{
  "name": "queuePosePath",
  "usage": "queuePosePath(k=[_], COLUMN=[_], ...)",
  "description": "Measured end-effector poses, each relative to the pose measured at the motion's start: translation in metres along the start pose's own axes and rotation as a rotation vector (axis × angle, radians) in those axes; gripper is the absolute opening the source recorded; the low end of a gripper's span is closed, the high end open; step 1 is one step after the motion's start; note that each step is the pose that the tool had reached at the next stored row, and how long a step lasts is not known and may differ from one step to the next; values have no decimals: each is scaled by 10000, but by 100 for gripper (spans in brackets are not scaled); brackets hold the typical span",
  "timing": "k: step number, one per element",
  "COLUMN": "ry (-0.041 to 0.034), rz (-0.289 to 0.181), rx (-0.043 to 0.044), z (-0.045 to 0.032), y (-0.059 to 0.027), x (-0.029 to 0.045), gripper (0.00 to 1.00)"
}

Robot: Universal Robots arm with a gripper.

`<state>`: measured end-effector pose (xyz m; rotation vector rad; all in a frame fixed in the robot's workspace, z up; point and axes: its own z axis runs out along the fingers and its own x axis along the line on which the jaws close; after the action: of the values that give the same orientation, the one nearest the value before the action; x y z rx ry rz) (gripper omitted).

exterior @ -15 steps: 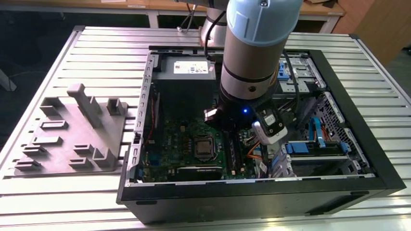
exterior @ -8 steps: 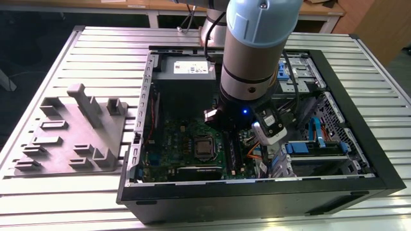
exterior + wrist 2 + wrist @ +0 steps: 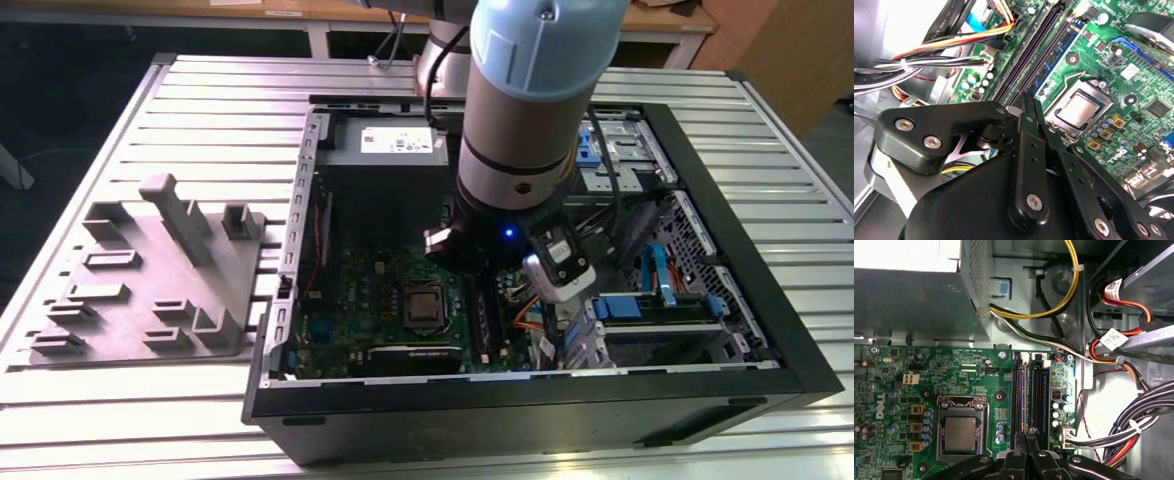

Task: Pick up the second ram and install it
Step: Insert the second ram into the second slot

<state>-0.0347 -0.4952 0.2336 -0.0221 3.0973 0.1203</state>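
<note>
My gripper point(image 3: 1026, 100) is shut, its two black fingers pressed together with nothing showing between them. In the first wrist view the gripper point(image 3: 1026, 434) hangs just over the near end of the long black memory slots point(image 3: 1021, 395) on the green motherboard point(image 3: 954, 370). A bluish strip point(image 3: 1056, 57) runs along the slot beside them, and I cannot tell whether it is the second ram seated there. In the exterior view the arm's wrist point(image 3: 514, 190) reaches down into the open computer case point(image 3: 534, 400) over the slots point(image 3: 483, 320).
The processor socket point(image 3: 960, 432) lies beside the slots. The power supply point(image 3: 914, 290) stands at the board's far end. Cable bundles point(image 3: 1134, 430) and a drive cage point(image 3: 654, 300) crowd the other side. A grey fixture point(image 3: 160, 270) rests on the table at the exterior view's left.
</note>
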Motion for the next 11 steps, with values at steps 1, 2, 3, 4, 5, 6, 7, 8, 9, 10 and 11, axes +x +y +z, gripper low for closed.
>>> queuePosePath(k=[1,2,3,4,5,6,7,8,9,10,11], ry=[0,1,0,-1,0,0,1,1,1,1,0], rz=[0,0,0,1,0,0,0,0,0,0,0], rx=[1,2,1,0,0,1,2,4,4,4,2], z=[2,3,7,14,19,23,26,29,30,31,34], y=[-1,-2,-2,-2,-3,-3,-4,-4,-4,-4,-4], x=[0,0,0,1,1,1,1,1,1,1,1], gripper=[11,11,11,11,11,11,11,11,11,11,11])
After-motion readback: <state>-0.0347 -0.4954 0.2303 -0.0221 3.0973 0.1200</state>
